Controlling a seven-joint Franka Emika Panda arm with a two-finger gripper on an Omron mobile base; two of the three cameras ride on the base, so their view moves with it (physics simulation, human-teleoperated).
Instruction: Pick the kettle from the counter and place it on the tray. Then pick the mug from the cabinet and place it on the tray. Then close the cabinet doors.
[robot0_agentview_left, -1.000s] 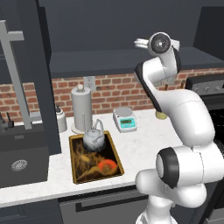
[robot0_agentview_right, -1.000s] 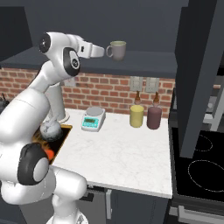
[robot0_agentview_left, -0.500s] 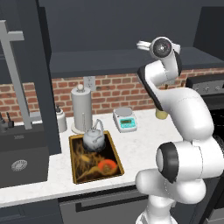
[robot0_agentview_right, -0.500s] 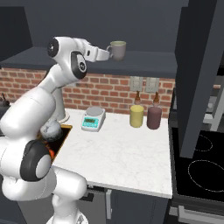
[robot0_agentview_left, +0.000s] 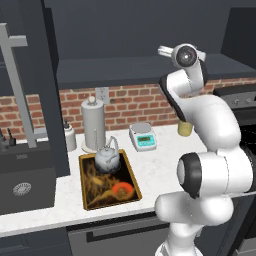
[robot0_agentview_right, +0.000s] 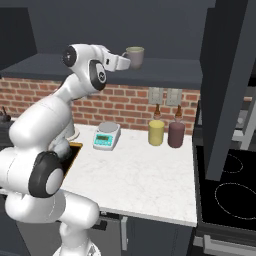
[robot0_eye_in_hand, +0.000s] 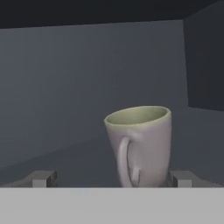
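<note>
**Mug between the fingers, grip not yet made**

The kettle (robot0_agentview_left: 108, 159) already sits at the back of the tray (robot0_agentview_left: 131, 176) on the white worktop (robot0_agentview_right: 135, 177), so the arm is up at the cabinet shelf (robot0_agentview_right: 165, 70) for the mug (robot0_agentview_right: 134, 56). From the hand's own camera the end effector (robot0_eye_in_hand: 112, 178) stands fully apart, one fingertip on each side, and the mug (robot0_eye_in_hand: 140, 146) sits upright between them, noticeably closer to one tip than the other, its handle turned towards the camera.

That off-centre placing is the worry, to my eye. If the fingers close now, the nearer one would likely meet the wall first and shove or twist the mug before the other arrives. The handle facing the palm could also foul a deeper reach. A weak pinch might let it tip on the way down, and the kettle crowds one end of the tray, so a careless set-down could knock it
</note>
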